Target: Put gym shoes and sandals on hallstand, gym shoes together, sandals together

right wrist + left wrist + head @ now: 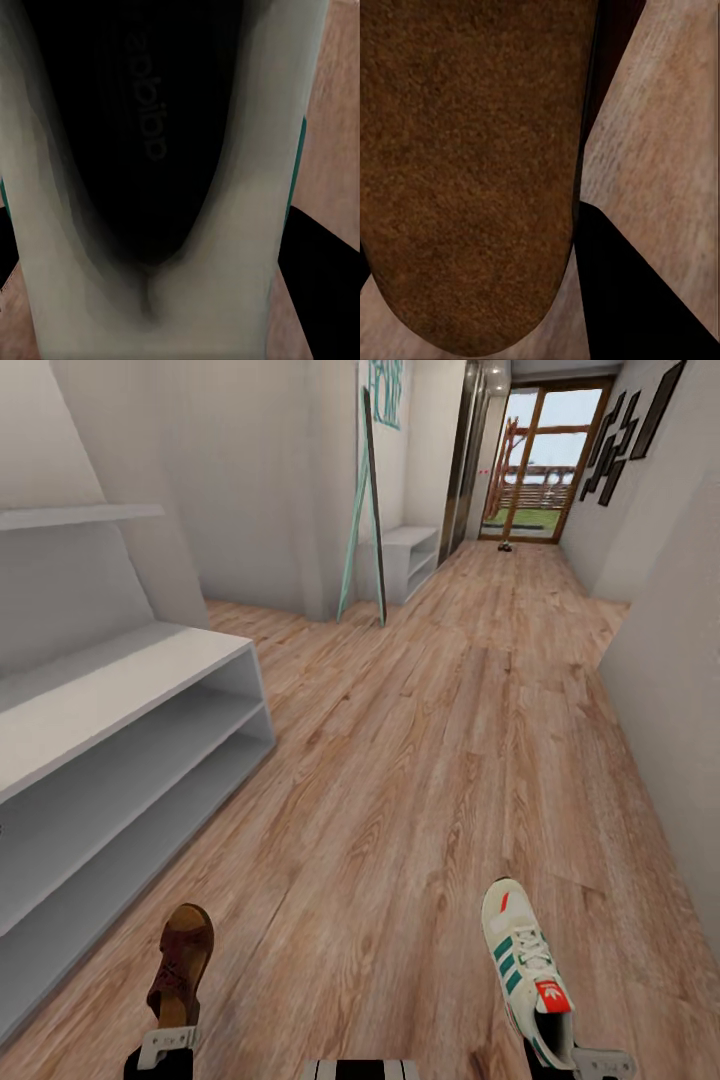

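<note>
Two shoes are held up over the wood floor (pixel 420 760). The left tool (pixel 166 1048) is clamped on a brown sandal (pixel 180 963) at 7 o'clock. The right tool (pixel 590 1063) is clamped on a white gym shoe (pixel 525 970) at 5 o'clock. Either could slip and drop. The shoe rack (pixel 130 690) sits at 9 o'clock, and a leaning mirror (pixel 368 510) stands at 12.

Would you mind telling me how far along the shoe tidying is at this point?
Nothing sits on the visible part of the shoe rack yet. In hand: the left gripper carries a sandal, and the right gripper carries a gym shoe. Both remain to be placed, then the other pair fetched.
</note>
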Available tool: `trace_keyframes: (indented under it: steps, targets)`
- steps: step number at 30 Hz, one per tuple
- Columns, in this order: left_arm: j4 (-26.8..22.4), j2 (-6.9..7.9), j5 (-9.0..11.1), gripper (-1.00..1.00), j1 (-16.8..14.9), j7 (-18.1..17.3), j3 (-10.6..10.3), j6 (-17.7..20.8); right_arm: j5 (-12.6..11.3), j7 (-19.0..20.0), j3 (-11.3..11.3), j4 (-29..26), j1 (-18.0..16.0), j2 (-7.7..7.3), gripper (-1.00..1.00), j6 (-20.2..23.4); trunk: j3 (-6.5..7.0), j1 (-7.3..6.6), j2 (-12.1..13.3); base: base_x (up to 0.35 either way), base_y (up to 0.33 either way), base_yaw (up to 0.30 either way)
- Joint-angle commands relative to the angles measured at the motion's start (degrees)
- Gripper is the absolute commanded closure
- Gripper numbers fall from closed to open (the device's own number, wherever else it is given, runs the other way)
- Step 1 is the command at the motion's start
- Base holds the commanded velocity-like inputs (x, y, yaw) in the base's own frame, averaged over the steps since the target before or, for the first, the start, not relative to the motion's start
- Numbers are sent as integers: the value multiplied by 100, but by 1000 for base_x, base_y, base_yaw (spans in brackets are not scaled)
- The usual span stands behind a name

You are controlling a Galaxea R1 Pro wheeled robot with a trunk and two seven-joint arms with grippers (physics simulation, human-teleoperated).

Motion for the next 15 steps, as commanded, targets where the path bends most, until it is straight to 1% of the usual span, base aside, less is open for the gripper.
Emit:
trace_keyframes:
  steps: [1, 12, 15]
  targets:
    - [12, -4, -81, 100, -5, -36, 49, -27, 58, 32, -35, 9, -4, 5, 100, -22, 28, -3, 0, 0, 0, 0]
    - [20, -3, -73, 100, -5, -36, 49, -28, 57, 32, -34, 18, -4, 6, 100, -22, 371, -32, 15, 0, 0, 0]
    - [18, -3, -73, 100, -5, -36, 49, -28, 57, 32, -34, 18, -4, 6, 100, -22, 452, -98, 135, 0, 0, 0]
